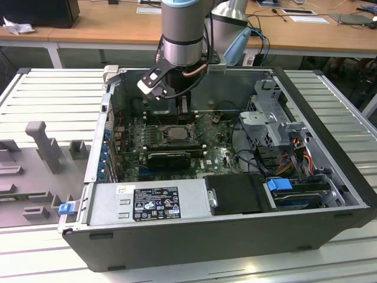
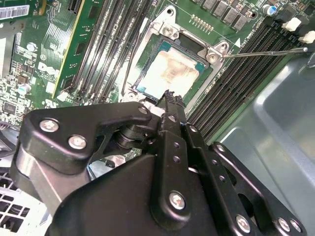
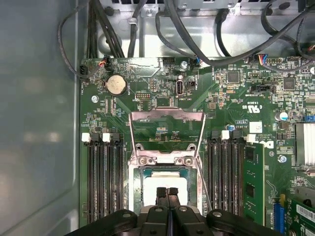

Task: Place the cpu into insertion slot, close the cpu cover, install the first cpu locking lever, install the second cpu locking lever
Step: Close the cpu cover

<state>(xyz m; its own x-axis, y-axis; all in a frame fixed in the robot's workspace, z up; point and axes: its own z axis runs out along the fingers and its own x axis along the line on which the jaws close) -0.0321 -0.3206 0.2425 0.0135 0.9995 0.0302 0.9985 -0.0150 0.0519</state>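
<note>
Black gripper [image 2: 171, 96] linkage, nearest the lens in the second wrist view; fingers [image 3: 162, 192] pressed together, nothing held between them. Tips sat just above the cpu [image 3: 165, 179], near one edge; whether they touched it could not be told.

Cpu: lay flat inside the insertion slot [image 3: 138, 172], pale face up; its edge nearest the fingers was hidden behind them.

Cpu cover [image 3: 167, 116]: stood raised off the slot, hinged at the far side, board visible through its window.

Thin lever rod [image 2: 266, 50]: swung out beside the slot, unlatched.

Surroundings: memory slots [image 3: 103, 177] on both sides of the slot, coin battery [image 3: 116, 84], cables [image 3: 197, 44], green board [image 3: 236, 108], open computer case [image 1: 235, 236], arm [image 1: 182, 29] over the slot.
</note>
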